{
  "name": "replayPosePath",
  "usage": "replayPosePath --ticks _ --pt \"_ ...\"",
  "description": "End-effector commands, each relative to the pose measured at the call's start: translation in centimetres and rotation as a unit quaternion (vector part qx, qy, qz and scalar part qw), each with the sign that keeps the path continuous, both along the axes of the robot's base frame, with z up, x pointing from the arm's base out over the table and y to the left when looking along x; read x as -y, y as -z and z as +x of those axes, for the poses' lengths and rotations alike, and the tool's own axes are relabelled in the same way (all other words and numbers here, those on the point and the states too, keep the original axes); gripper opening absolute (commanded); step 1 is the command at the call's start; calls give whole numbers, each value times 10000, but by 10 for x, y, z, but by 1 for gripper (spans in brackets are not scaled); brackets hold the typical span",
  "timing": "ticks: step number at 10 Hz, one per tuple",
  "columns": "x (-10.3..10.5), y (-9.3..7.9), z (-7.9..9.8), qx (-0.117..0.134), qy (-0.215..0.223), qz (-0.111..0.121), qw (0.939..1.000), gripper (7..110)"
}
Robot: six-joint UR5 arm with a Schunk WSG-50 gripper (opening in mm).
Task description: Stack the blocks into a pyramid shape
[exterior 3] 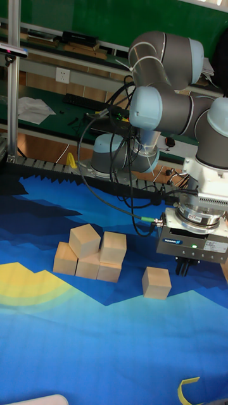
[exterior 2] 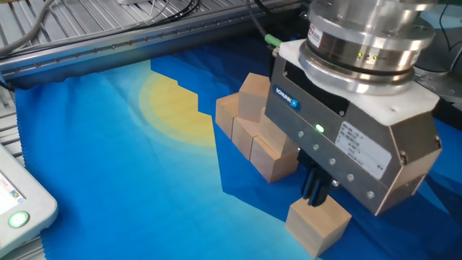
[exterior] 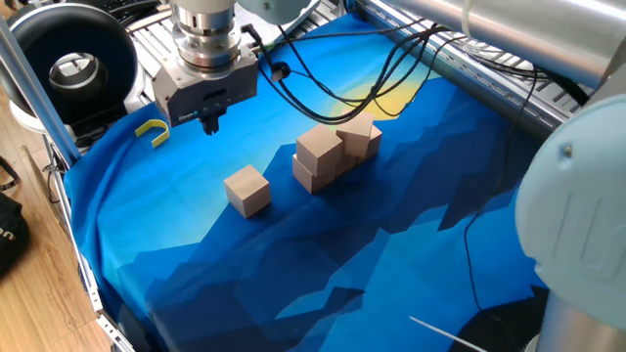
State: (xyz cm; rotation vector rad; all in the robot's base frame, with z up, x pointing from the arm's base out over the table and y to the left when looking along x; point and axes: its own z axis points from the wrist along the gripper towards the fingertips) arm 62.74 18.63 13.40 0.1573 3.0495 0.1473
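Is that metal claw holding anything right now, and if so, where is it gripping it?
Nothing. The gripper hangs shut and empty above the cloth, beside the lone block.

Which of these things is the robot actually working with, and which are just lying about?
Part of the job:
- stacked blocks
- lone block
- hand

Just lying about:
- yellow hook
- black cables
- blue cloth

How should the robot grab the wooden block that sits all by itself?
From straight above, fingers closing on two opposite flat sides of the lone block. It lies flat on the cloth with open space all round, apart from the stack, so nothing blocks the gripper.
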Motion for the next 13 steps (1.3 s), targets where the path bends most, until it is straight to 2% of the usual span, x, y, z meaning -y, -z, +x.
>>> replayPosePath --ticks 1,2,3,4,5,7,9,10,12,13 --pt "7 -7 -42 -88 -119 57 9999 7" --pt "19 -10 -63 -249 -154 -73 9995 7" --pt "22 -11 -81 -400 -175 -33 9990 7" --pt "30 -7 -93 -447 -256 -35 9987 7" --pt "34 -5 -97 -448 -326 -7 9985 7" --pt "30 -5 -99 -515 -244 82 9983 7" --pt "31 -1 -97 -544 -99 57 9985 7" --pt "27 -2 -94 -492 -6 144 9987 7" --pt "38 -1 -89 -394 135 -56 9991 7" --pt "33 -2 -81 -241 221 51 9995 7"
